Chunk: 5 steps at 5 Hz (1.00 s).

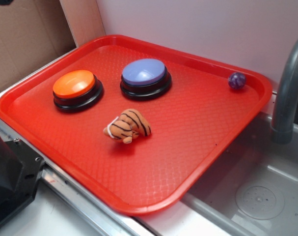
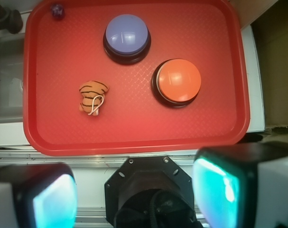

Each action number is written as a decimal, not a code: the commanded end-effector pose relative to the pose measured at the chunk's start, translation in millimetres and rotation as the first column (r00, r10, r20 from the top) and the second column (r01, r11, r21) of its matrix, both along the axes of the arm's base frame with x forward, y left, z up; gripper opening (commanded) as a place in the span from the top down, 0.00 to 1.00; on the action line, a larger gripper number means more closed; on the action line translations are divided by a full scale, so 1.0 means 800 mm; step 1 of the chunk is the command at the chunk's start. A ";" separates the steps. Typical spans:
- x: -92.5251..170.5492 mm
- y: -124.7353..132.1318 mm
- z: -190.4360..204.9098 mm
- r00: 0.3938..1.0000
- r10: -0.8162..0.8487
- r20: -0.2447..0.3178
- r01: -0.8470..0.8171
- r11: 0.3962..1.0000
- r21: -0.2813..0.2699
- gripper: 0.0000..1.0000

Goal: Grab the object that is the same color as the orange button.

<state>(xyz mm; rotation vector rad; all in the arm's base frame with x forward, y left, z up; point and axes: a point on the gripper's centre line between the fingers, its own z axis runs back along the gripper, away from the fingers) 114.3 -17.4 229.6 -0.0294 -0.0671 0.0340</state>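
A small orange plush tiger [image 1: 128,126] [image 2: 93,96] with black stripes lies on its side near the middle of the red tray [image 1: 153,209] [image 2: 134,145]. The orange button [image 1: 75,86] [image 2: 178,80] stands on its black base at the tray's left in the exterior view. In the wrist view my gripper [image 2: 139,190] is high above and back from the tray's near rim. It is open, its teal pads [image 2: 217,190] are wide apart, and nothing is held. The gripper does not show in the exterior view.
A lavender-blue button [image 1: 144,74] [image 2: 126,35] stands next to the orange one. A purple marbled ball [image 1: 237,80] [image 2: 57,10] rests in a tray corner. A metal sink [image 1: 257,196] and grey faucet [image 1: 286,93] lie beside the tray. The black robot base [image 2: 151,194] sits below the gripper.
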 end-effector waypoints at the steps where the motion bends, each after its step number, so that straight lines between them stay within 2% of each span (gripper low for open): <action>1: 0.067 -0.052 -0.117 0.975 0.216 0.057 -0.202 0.962 -0.185 0.00; 2: 0.090 -0.088 -0.184 0.983 0.178 -0.033 -0.181 0.971 -0.158 0.00; 5: 0.090 -0.088 -0.184 0.983 0.178 -0.033 -0.181 0.971 -0.158 0.00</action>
